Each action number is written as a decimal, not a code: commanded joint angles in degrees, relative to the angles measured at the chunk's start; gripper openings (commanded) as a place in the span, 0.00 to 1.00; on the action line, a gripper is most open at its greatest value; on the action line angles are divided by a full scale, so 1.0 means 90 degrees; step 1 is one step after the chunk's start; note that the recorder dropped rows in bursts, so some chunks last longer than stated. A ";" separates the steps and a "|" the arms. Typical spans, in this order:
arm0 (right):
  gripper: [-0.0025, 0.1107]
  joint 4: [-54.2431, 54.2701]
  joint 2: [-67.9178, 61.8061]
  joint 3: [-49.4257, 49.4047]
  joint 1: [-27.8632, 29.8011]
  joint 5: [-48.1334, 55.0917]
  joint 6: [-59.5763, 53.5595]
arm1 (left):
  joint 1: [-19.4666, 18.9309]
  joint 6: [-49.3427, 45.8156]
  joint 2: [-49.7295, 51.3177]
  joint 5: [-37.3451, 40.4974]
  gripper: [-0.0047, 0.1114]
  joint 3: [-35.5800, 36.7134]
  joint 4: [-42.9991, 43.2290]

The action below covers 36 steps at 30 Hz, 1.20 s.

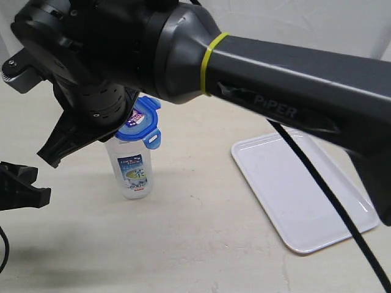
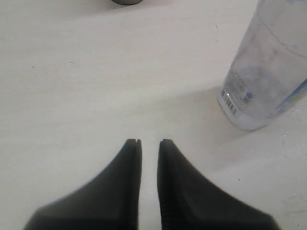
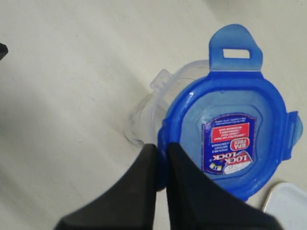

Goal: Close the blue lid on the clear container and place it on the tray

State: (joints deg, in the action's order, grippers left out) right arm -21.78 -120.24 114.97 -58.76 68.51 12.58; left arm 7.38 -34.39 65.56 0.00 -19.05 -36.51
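The clear container [image 1: 134,168] stands upright on the table with its blue-and-white label facing the exterior camera. The blue lid [image 1: 139,125] rests on its mouth, sticker side up and flaps sticking out. In the right wrist view the lid [image 3: 225,134] sits off-centre, so part of the container's rim [image 3: 153,96] shows beside it. My right gripper [image 3: 161,146] is shut on the lid's edge. My left gripper [image 2: 149,142] hovers low over bare table beside the container [image 2: 266,72], its jaws a narrow slit apart with nothing between. The white tray [image 1: 302,189] lies to the right.
The right arm [image 1: 293,73] stretches across the exterior view from the right, above the tray. A grey cup's base [image 2: 127,1] peeks in at the edge of the left wrist view. A corner of the tray [image 3: 288,206] shows beyond the lid.
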 commanded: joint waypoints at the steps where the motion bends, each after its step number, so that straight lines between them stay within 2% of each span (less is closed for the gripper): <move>1: 0.06 -0.0042 0.0002 0.0025 0.0031 -0.0241 -0.0110 | -0.0014 0.0045 -0.0035 -0.0044 0.15 0.0033 -0.0033; 8: 0.06 -0.0177 0.0002 0.0025 0.0015 0.0161 -0.0085 | -0.0014 0.0045 -0.0035 -0.0044 0.15 0.0033 -0.0033; 36: 0.06 -0.0505 0.0343 0.0025 0.0015 0.0161 -0.0011 | -0.0014 0.0045 -0.0035 -0.0044 0.15 0.0033 -0.0033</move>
State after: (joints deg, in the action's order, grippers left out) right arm -25.68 -117.72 114.97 -58.76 69.57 12.43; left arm 7.38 -34.39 65.56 0.00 -19.05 -36.51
